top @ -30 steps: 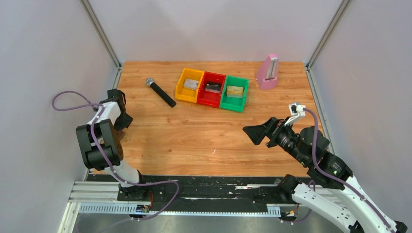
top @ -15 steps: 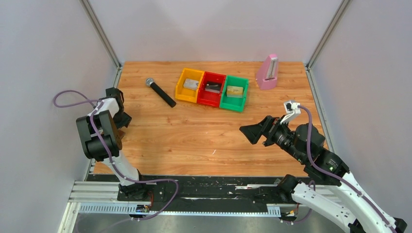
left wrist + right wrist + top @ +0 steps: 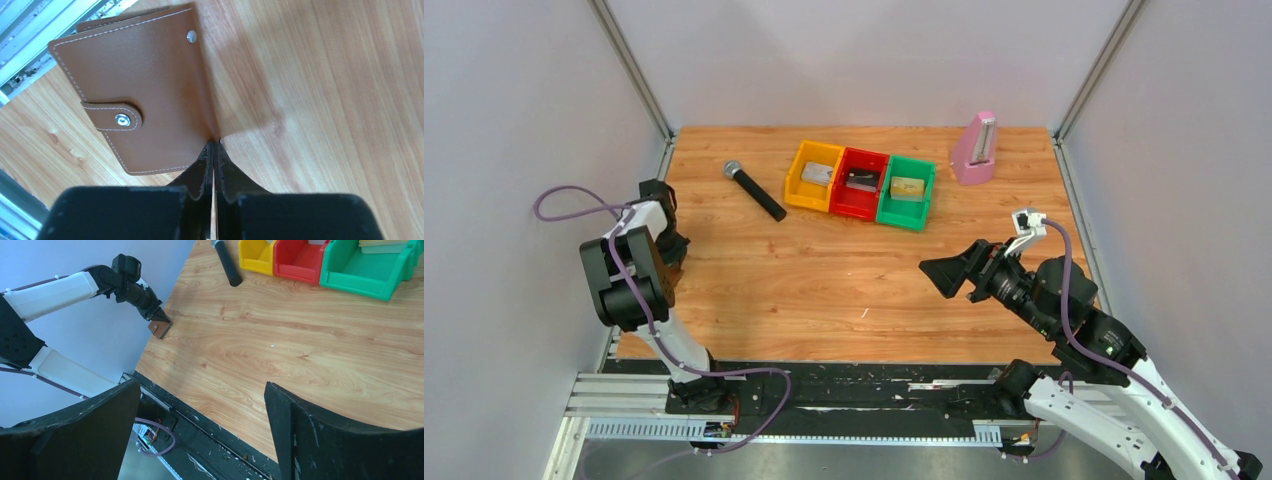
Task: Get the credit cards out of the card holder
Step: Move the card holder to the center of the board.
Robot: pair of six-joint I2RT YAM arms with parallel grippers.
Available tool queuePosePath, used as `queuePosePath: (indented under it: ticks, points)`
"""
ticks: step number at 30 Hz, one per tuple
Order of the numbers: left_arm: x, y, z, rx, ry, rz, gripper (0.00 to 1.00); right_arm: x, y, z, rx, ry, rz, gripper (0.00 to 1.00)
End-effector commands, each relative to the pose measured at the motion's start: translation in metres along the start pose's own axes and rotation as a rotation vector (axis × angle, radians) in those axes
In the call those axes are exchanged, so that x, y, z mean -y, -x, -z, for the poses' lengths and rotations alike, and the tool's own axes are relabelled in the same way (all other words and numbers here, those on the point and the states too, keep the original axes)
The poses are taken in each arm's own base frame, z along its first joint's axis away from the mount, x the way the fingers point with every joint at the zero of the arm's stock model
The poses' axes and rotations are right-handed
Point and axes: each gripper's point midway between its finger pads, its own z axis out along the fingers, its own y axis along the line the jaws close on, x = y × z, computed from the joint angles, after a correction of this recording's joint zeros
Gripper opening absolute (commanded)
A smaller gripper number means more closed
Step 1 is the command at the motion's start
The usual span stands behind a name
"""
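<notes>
Table [image 3: 824, 290]: light wood, grey walls around.
Left gripper [image 3: 214, 142]: jaws pressed together, pinching the card holder [image 3: 140, 85] by its corner.
Card holder: brown, strap snapped, at the table's near left edge.
Right gripper [image 3: 201, 390]: spread wide, holding nothing.
Far side: microphone [image 3: 755, 190], yellow bin [image 3: 807, 200], red bin [image 3: 854, 209], green bin [image 3: 902, 219], pink metronome [image 3: 976, 150].

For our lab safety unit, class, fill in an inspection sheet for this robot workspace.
Surface: wood-grain table.
Job's things: brown card holder, closed, strap snapped, at the table's left edge.
Clutter: microphone; yellow bin, red bin, green bin in a row, each holding something small; pink metronome.
Grippers: left gripper shut on the card holder's corner; right gripper open, off the table.
Cables: purple cable looping from each arm.
Surroundings: pale walls, metal frame posts.
</notes>
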Motion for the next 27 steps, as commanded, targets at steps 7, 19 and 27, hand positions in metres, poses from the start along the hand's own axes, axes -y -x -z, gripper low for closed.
queuePosePath:
  ticks: [7, 19, 27]
  points:
    - [0.038, -0.053, 0.015, -0.114, -0.277, -0.033, 0.00, -0.005, 0.018, 0.003, 0.069, 0.000, -0.003, 0.97]
    - [0.007, 0.018, 0.040, 0.164, -0.078, -0.008, 0.62, -0.011, 0.015, 0.004, 0.050, 0.030, -0.008, 0.96]
    - [-0.016, 0.045, 0.040, 0.189, -0.011, 0.040, 0.89, -0.013, 0.023, 0.009, 0.075, 0.036, 0.016, 0.97]
